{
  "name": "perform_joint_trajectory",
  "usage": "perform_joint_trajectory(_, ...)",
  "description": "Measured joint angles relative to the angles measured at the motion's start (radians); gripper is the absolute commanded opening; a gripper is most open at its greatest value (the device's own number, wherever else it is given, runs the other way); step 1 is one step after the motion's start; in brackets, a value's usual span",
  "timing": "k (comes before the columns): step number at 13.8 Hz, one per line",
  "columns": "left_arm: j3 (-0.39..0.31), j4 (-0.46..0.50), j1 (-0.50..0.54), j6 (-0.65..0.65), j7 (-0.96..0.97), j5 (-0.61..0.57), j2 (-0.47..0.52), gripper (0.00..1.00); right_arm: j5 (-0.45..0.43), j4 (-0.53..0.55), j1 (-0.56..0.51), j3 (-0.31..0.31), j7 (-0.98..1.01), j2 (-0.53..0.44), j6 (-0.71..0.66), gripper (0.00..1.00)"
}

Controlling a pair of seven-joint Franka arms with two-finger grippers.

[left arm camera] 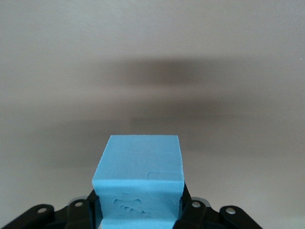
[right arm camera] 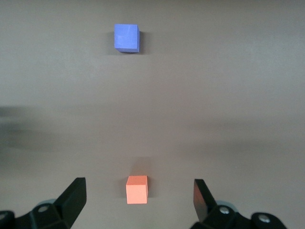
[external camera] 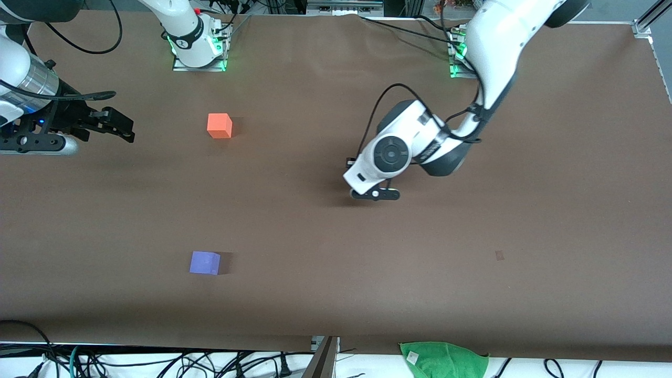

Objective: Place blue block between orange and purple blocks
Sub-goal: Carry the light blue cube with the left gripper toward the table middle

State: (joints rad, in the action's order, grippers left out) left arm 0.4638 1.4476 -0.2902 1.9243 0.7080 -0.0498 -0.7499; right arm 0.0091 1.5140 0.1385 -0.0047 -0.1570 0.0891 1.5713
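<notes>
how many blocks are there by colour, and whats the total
orange block: 1, on the table
purple block: 1, on the table, nearer the front camera than the orange one
blue block: 1, held in the left gripper
total: 3 blocks

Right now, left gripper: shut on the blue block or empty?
Shut on it. In the left wrist view the blue block sits clamped in the left gripper, a finger pressed against each side, above bare table.
</notes>
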Motion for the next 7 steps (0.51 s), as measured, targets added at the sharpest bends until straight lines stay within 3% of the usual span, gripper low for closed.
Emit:
perform_joint_trajectory(5, -0.009, -0.02, -0.062, 0.064, 0.016, 0.0, -0.104, 0.18, 0.0, 0.0, 0.001, 0.0, 0.001, 0.0, 0.007, 0.99)
perform_joint_trajectory(6, -0.01, -0.022, -0.066, 0.068, 0.016, 0.0, -0.115, 0.22, 0.002, 0.0, 0.001, 0.0, 0.001, 0.001, 0.017, 0.99)
perform_joint_trajectory(7, -0.011, -0.025, -0.066, 0.07, 0.016, 0.0, -0.12, 0.38, 0.007, 0.0, 0.002, 0.001, 0.002, 0.003, 0.029, 0.99)
